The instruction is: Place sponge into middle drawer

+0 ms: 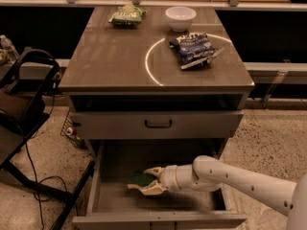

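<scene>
**The sponge might stick or get knocked**

The sponge (138, 178) is inside the middle drawer (112, 200), toward its left side and low over the grey bottom. I cannot tell if it touches the bottom. The end effector (144, 181) is opening its two fingers around the sponge. If the fingers open too little, the soft sponge may stick and come back out. If it lifts too fast, the drawer with the black handle (158, 124) above could get bumped by the arm (230, 176).

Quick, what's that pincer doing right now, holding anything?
Pincer: letting go of the sponge, down inside the open drawer.
</scene>
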You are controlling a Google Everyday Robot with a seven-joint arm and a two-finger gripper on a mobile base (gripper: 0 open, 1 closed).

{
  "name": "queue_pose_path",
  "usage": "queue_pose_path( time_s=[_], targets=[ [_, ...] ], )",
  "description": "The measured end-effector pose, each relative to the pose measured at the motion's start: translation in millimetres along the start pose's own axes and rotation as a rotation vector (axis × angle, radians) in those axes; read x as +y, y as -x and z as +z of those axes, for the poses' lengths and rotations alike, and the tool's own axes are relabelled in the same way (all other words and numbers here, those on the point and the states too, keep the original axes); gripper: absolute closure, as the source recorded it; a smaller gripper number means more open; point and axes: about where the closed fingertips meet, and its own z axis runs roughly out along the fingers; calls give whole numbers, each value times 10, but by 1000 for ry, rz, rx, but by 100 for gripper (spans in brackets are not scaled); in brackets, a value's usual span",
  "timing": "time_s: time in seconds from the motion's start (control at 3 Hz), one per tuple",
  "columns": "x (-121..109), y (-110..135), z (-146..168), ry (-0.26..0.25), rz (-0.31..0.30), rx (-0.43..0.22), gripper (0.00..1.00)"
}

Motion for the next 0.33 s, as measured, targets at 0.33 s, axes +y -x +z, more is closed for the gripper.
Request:
queue_pose_path(
  time_s=[0.33],
  targets=[
    [14, 5, 21, 5, 0, -1, 1]
  ],
)
